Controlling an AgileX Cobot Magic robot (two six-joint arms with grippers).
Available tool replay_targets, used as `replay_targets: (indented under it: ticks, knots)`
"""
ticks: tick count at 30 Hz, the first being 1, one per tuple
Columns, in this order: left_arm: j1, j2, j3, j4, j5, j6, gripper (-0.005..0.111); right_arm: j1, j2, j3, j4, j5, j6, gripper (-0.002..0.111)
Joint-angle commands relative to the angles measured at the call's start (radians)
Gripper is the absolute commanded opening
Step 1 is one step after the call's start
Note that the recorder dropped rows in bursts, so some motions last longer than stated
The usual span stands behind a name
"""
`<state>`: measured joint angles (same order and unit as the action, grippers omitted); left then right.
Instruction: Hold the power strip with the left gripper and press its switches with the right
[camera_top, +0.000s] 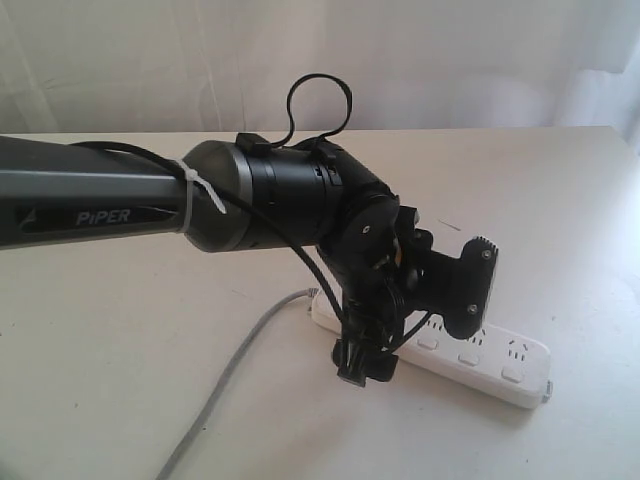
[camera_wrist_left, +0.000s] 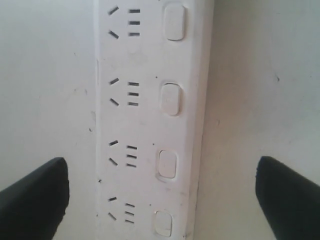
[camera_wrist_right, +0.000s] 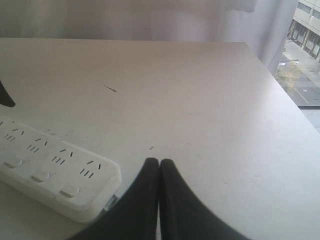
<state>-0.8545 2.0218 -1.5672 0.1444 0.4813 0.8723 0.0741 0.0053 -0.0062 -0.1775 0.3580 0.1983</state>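
White power strip (camera_wrist_left: 145, 120) flat on the tabletop (camera_wrist_right: 200, 100), left hand (camera_wrist_left: 160, 170) spread wide above the strip, right hand (camera_wrist_right: 159, 167) pressed together near the strip's end

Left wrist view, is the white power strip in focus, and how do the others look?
Left wrist view: long white plastic power strip fairly sharp, black left gripper tips blurred. Exterior view: soft light, faint shadow under the strip. Right wrist view: black right gripper soft-edged.
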Motion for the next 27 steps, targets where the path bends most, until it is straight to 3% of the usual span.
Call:
replay_targets:
  ticks: [1, 19, 27]
  knots:
    - [-0.006, -0.004, -0.002, -0.024, -0.001, -0.02, 0.105, -0.005, -0.005, 0.006, -0.002, -0.008, 0.0, 0.0]
    - [-0.006, -0.002, -0.002, -0.022, 0.003, -0.021, 0.105, -0.005, -0.005, 0.006, -0.002, -0.008, 0.0, 0.0]
    - [-0.004, 0.061, -0.002, 0.1, -0.062, -0.003, 0.105, -0.005, -0.005, 0.006, -0.002, -0.008, 0.0, 0.0]
